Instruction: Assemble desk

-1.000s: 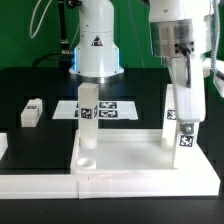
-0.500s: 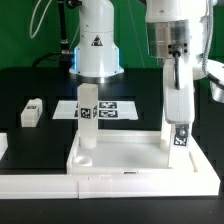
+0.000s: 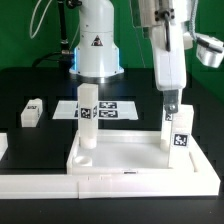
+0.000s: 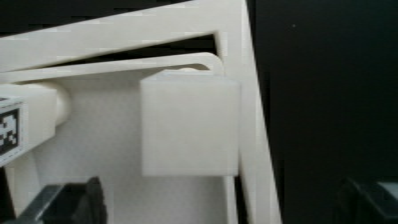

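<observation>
Smooth white plastic desk top (image 3: pixel 130 160), rimmed rect. tray, lies on black table (image 3: pixel 30 140) w/ 3 square legs upright in it. Gripper (image 3: pixel 172 100) jaws apart, above right legs (image 3: pixel 179 128), holding nothing.

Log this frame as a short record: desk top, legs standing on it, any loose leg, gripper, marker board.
desk top: rim up, at the table's front edge
left leg: upright in the corner at the exterior view's left
right legs: two, upright at the exterior view's right
loose leg: lying on the black table, apart from the top
gripper: open, just above the right legs, holding nothing
marker board: flat behind the top
</observation>
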{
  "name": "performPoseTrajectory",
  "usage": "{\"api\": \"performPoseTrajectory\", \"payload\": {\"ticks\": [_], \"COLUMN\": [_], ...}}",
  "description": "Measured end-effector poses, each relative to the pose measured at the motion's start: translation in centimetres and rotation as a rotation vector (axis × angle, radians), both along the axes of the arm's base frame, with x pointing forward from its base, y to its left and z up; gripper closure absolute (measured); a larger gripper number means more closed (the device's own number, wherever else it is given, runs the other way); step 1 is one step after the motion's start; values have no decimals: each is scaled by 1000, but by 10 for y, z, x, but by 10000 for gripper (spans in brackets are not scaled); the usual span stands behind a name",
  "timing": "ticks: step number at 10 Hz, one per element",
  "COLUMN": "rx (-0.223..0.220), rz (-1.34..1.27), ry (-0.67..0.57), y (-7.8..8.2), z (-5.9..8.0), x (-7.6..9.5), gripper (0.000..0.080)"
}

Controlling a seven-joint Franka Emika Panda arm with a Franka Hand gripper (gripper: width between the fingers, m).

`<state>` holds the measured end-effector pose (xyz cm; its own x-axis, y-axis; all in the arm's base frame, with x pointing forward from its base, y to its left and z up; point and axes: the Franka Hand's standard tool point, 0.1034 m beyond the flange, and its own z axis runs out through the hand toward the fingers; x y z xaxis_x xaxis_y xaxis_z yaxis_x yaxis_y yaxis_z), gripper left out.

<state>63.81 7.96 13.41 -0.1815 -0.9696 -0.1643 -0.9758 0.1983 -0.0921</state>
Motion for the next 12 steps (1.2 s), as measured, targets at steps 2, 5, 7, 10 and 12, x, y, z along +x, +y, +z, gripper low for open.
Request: {"api": "performPoseTrajectory", "payload": {"ticks": [2,5,7,10,12], "rx": [-1,-7,-18,-21,-39], "rz": [1,35,127,302,432], "ry": [2,-6,-49,-98,-115], "y": [0,-3,-29,-70,-71], "z": [-2,-3,7,34,35], "x": [0,0,-8,-34,-33], "gripper": [150,150,150,150,150]}}
